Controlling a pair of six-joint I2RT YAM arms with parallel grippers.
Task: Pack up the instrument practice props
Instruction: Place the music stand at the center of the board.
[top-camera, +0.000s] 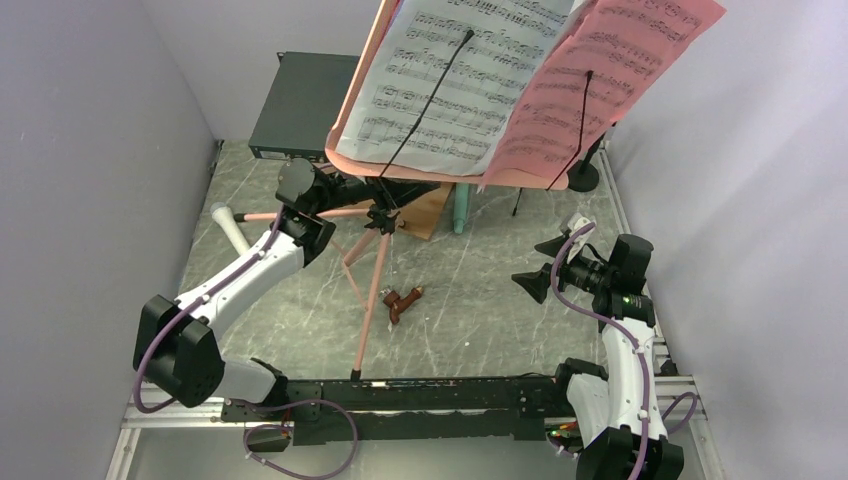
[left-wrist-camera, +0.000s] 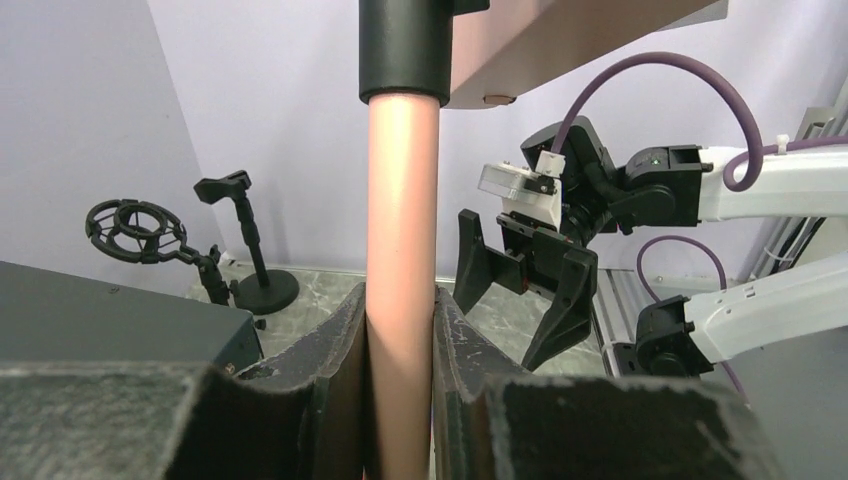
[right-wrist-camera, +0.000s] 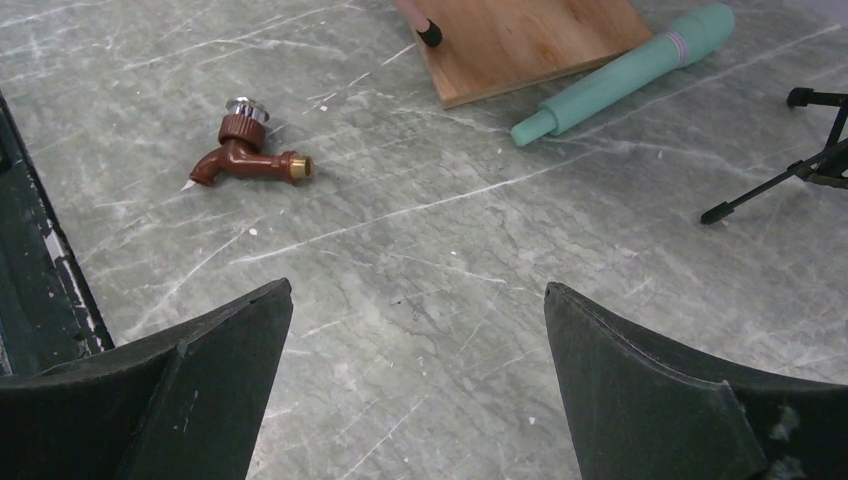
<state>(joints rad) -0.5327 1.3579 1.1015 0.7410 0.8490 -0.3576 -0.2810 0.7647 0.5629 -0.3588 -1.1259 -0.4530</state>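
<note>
The pink music desk (top-camera: 420, 172) stands tall on its pink tripod legs (top-camera: 372, 300) and carries a white sheet-music page (top-camera: 460, 80) and a pink one (top-camera: 610, 80). My left gripper (top-camera: 365, 195) is shut on the stand's pink pole (left-wrist-camera: 402, 200), just under its black collar. My right gripper (top-camera: 540, 266) hovers open and empty over bare table at the right (right-wrist-camera: 418, 290). A mint microphone (right-wrist-camera: 625, 72) lies behind the stand. A white microphone (top-camera: 230, 228) lies at the left. Black mic mounts (left-wrist-camera: 135, 230) stand at the back.
A dark grey metal box (top-camera: 300, 105) sits at the back left. A brown wooden board (right-wrist-camera: 530, 40) lies under one tripod foot. A small brown tap (right-wrist-camera: 245, 155) lies mid-table. A black mic stand (left-wrist-camera: 245, 240) and a thin tripod (right-wrist-camera: 790, 170) stand near the back wall.
</note>
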